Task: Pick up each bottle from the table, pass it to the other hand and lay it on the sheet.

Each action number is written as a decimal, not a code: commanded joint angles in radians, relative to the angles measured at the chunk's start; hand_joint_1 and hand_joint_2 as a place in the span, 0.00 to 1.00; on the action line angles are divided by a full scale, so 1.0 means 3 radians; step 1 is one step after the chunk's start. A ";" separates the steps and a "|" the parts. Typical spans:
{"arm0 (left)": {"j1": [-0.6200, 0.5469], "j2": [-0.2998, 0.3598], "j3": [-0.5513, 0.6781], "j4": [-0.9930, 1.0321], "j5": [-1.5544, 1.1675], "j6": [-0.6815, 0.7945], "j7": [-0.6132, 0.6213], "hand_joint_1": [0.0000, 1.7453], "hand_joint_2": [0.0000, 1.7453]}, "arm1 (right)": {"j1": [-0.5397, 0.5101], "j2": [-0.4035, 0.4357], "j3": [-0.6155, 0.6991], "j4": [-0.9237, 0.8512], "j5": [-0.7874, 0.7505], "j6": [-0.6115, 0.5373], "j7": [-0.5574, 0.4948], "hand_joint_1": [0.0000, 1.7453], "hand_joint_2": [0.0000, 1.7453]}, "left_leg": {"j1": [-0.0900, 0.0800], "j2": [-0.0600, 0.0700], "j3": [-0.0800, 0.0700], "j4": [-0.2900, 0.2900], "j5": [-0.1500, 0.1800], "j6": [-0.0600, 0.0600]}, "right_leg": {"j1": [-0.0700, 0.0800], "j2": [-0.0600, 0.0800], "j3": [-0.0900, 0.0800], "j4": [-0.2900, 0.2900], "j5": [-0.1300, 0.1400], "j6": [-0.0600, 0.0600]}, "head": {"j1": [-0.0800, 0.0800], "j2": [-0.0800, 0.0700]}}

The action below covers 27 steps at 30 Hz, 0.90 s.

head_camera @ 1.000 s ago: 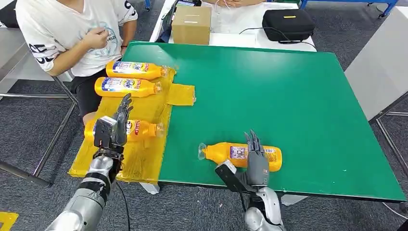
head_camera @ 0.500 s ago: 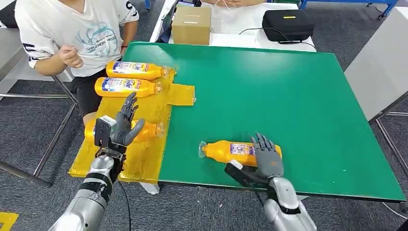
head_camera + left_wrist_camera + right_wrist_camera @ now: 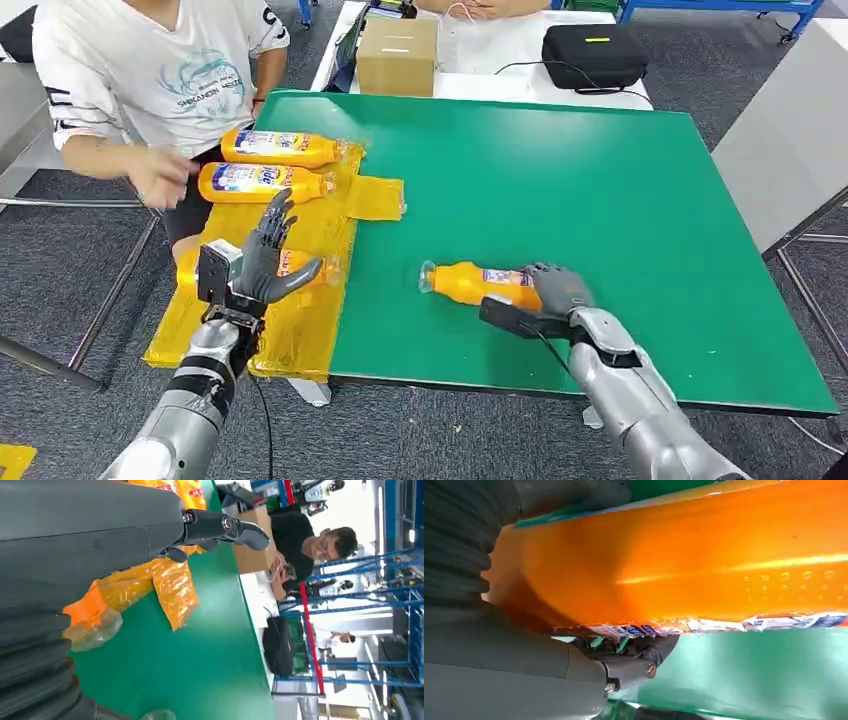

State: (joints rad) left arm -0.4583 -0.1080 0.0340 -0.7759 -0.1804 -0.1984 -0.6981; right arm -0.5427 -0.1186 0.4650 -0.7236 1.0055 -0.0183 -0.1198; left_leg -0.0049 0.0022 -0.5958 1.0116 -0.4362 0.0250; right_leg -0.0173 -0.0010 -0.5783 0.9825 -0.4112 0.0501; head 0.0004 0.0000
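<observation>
Bottle in play: an orange bottle lies on its side near the front edge of the green surface, clear cap end pointing toward the yellow sheet.
Right robot hand: the right robot hand is wrapped over the bottle's base end, grasping it; whether the bottle is off the surface cannot be told from the head view.
Right wrist view: the orange body sits tight against the palm, a dark finger curled beneath the torn label edge, green surface behind.
Left robot hand: the left robot hand is raised above the sheet, fingers spread, thumb out to the side, grasping nothing.
Left wrist view: thumb and fingertip stand apart with only air between them; crinkled yellow sheet and a bottle's clear cap end lie below.
Sheet: one bottle lies partly behind the left robot hand; two more bottles lie side by side farther along, caps toward the green.
Beyond: a person in a white shirt sits beside the sheet, one hand blurred near the middle bottle.
Far end: a cardboard box and a black case.
</observation>
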 commanded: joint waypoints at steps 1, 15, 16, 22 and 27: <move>-0.0157 -0.0040 -0.0057 0.0221 -0.0073 0.0219 0.0100 0.00 1.00 | 0.0187 0.0247 -0.0088 -0.0054 -0.0534 -0.0550 -0.0199 1.00 1.00 | 0.0005 -0.0004 0.0001 0.0000 0.0000 -0.0004 | 0.0005 -0.0003 0.0003 -0.0001 0.0000 -0.0005 | 0.0001 0.0000; -0.0196 -0.0185 -0.0171 0.0168 0.0017 0.0354 0.0283 0.00 1.00 | 0.0557 0.0851 -0.0269 -0.0695 -0.0999 -0.1414 -0.0554 1.00 1.00 | 0.0004 -0.0005 -0.0027 0.0002 0.0000 -0.0002 | 0.0003 -0.0003 -0.0021 0.0004 -0.0002 -0.0002 | -0.0001 0.0000; -0.0216 -0.0205 -0.0201 0.0184 0.0031 0.0357 0.0300 0.00 1.00 | 0.0563 0.0927 -0.0247 -0.0685 -0.1003 -0.1497 -0.0569 1.00 1.00 | 0.0006 -0.0004 -0.0025 0.0004 -0.0003 -0.0004 | 0.0005 -0.0002 -0.0019 0.0006 -0.0004 -0.0005 | 0.0000 0.0000; -0.0270 -0.0285 -0.0489 0.0240 0.0254 0.0220 0.0438 0.00 1.00 | 0.0513 0.1230 -0.0150 -0.0386 -0.1534 -0.1816 -0.0914 1.00 1.00 | 0.0004 -0.0011 -0.0024 0.0001 -0.0002 -0.0007 | 0.0005 -0.0009 -0.0019 0.0003 -0.0006 -0.0008 | -0.0001 0.0000; -0.0161 -0.0305 -0.0759 -0.0001 0.0621 -0.0158 0.0627 0.00 1.00 | 0.0395 0.1230 -0.0119 -0.0223 -0.1715 -0.1911 -0.1091 1.00 1.00 | 0.0002 -0.0002 -0.0027 0.0001 -0.0001 -0.0003 | 0.0002 0.0000 -0.0024 0.0004 -0.0002 -0.0003 | -0.0001 0.0000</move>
State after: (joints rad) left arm -0.4849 -0.1992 -0.0674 -0.7713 -0.0897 -0.1635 -0.5681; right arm -0.3523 0.2181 0.4215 -0.9091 0.5441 -0.5653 -0.3986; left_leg -0.0045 0.0013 -0.6049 1.0116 -0.4360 0.0250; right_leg -0.0171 -0.0014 -0.5862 0.9834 -0.4115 0.0502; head 0.0000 0.0000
